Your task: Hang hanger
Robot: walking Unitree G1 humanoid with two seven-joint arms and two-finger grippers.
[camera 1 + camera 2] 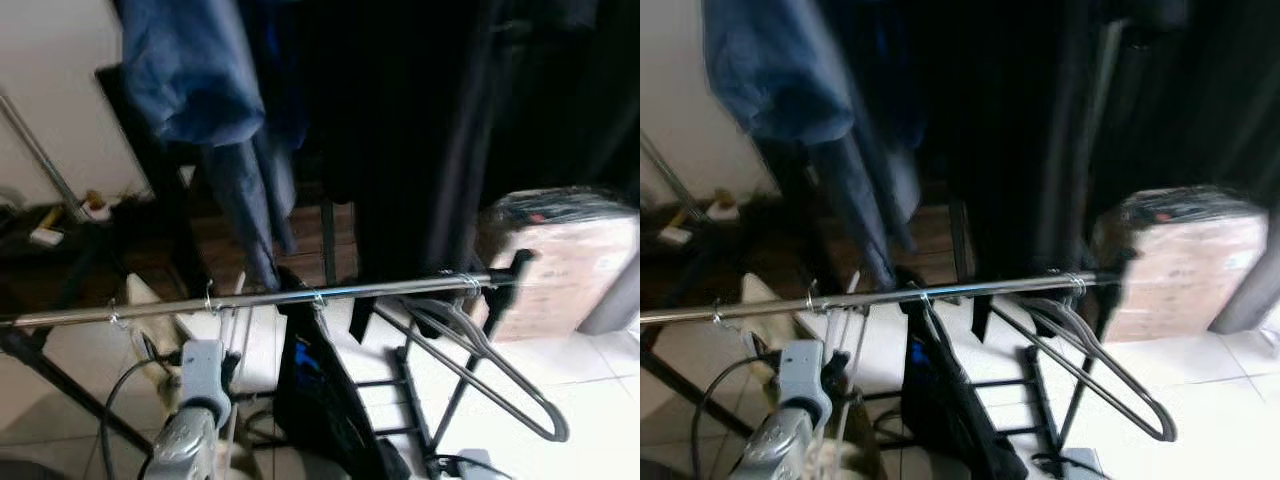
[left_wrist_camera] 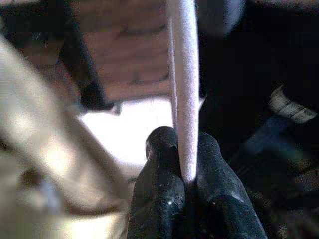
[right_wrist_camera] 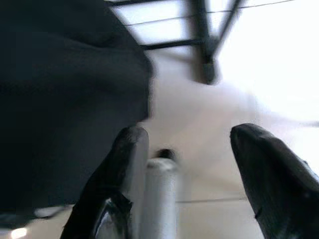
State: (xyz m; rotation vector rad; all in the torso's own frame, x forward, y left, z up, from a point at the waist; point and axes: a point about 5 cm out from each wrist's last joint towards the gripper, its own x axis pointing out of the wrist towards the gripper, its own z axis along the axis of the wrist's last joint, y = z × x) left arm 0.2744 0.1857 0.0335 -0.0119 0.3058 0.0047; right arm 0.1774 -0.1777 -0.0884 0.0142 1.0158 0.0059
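White wall (image 1: 50,80), pale tiled floor (image 1: 600,400), wooden cabinet (image 1: 310,230) beyond (partly shaded), dark hanging garments (image 1: 420,120), wrapped cardboard box (image 1: 565,265) at right

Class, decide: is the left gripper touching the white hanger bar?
Touching. The left wrist view shows the white hanger bar pinched between the left gripper's two black fingers, with no gap.

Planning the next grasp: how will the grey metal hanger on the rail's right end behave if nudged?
The grey hanger looks like rigid tube, so it probably keeps its shape. It hangs by its hook from the smooth rail, already tilted, so a nudge would likely make it swing or slide along.
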